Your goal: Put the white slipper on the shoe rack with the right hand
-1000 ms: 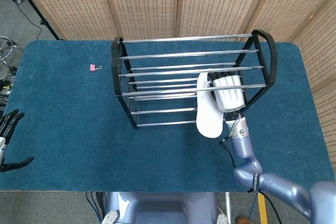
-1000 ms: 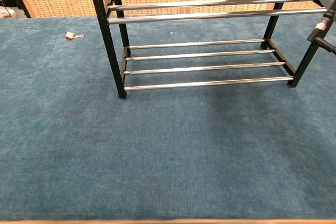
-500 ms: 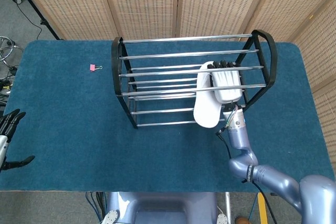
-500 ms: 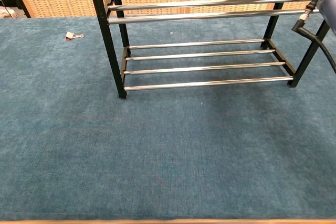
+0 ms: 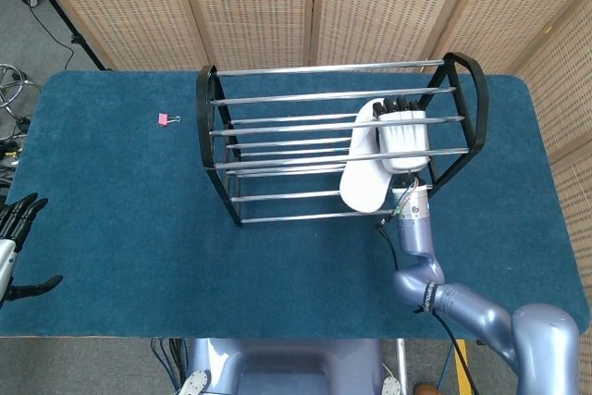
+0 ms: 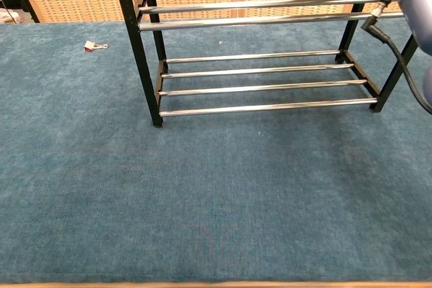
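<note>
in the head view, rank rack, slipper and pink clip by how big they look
1. rack, by far the largest
2. slipper, held under the top shelf by the right hand
3. clip, tiny

From my seat I see a blue carpeted table [image 5: 120, 210], the rack [image 5: 277, 150] standing on it, and a pink clip [image 5: 166, 119] lying well left of the rack.

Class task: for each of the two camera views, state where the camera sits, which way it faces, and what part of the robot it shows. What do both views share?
Head view: high up, looking down on the blue table; shows the right hand holding the white slipper, and the left hand.
Chest view: low, facing forward; right forearm only.
Shared: black-and-chrome shoe rack, pink binder clip.
</note>
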### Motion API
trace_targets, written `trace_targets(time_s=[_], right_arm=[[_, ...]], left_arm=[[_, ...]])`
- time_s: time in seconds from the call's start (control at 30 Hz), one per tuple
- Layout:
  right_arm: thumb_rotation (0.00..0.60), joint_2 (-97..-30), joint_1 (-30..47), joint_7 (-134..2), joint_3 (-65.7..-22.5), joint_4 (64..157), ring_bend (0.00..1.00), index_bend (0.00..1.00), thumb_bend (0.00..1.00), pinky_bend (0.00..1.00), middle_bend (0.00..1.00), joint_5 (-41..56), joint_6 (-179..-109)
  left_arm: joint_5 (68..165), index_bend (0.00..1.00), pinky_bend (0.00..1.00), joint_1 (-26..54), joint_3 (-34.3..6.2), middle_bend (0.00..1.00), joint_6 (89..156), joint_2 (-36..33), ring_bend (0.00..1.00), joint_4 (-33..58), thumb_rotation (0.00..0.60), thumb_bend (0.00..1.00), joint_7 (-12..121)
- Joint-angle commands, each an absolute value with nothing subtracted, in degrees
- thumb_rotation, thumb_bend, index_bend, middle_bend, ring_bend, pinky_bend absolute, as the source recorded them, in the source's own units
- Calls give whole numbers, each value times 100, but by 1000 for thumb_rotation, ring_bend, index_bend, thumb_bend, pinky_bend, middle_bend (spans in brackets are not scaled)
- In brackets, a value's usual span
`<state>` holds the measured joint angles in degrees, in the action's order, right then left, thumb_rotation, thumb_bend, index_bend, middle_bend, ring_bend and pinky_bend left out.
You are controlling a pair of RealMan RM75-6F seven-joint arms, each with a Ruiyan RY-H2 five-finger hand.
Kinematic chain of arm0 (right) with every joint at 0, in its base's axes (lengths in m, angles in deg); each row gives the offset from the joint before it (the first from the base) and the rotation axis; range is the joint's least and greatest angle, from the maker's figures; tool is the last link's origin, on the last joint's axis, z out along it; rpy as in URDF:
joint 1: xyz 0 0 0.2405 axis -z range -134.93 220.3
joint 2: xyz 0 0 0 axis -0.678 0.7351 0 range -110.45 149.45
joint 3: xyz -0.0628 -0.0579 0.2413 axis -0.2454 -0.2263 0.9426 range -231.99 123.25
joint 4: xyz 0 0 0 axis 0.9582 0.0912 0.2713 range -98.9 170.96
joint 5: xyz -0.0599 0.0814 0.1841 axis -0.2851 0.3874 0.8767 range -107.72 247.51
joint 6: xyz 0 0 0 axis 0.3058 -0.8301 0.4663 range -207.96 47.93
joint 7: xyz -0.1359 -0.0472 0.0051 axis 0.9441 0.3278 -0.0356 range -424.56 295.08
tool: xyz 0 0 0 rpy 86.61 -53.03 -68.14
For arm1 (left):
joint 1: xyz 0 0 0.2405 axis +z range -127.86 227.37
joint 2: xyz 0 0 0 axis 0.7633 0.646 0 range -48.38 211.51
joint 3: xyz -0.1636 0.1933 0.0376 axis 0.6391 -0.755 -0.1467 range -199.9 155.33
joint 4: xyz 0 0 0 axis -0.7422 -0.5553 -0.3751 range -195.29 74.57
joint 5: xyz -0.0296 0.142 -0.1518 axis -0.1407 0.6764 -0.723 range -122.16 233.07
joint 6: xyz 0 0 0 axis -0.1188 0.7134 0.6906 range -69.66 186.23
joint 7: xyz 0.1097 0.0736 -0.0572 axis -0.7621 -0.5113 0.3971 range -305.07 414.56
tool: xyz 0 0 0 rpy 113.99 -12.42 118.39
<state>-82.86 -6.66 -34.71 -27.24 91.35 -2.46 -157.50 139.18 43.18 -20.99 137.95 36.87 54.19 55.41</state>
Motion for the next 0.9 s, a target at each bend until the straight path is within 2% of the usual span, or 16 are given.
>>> trace_targets(time_s=[0.03,0.2,0.27,0.3,0.37,0.43,0.5,0.9], right_arm=[[600,-8362,-766,-3423,-2699,8989,524,586,730,586,569,-169,-15702],[600,-8428,-868,-3399,-2721,8792,524,578,729,581,564,-113,-15634],[600,-8476,-893,-3381,-2715,8732,499,538,728,552,527,-50,-15612],[600,-8482,-882,-3417,-2701,8788,458,490,706,513,478,34,-15538],[600,-8466,-866,-3362,-2706,8845,343,379,546,403,354,101,-15518],[600,-8422,-844,-3346,-2720,8948,275,323,395,323,281,139,-15490],[600,-8365,-817,-3324,-2735,9070,242,300,342,286,248,155,-15510],[600,-8009,-583,-3134,-2967,9904,232,287,313,284,233,98,-15663]], left_arm=[[13911,0,0,4312,-2094,0,13786,3690,0,5407,600,0,5569],[13889,0,0,4298,-2089,0,13756,3700,0,5391,600,0,5612],[13873,0,0,4291,-2086,0,13741,3710,0,5382,600,0,5602],[13862,0,0,4288,-2082,0,13740,3715,0,5382,600,0,5583],[13860,0,0,4287,-2082,0,13737,3719,0,5387,600,0,5591],[13865,0,0,4288,-2083,0,13742,3720,0,5382,600,0,5580],[13873,0,0,4290,-2088,0,13742,3721,0,5389,600,0,5585],[13952,0,0,4315,-2114,0,13783,3733,0,5405,600,0,5606]])
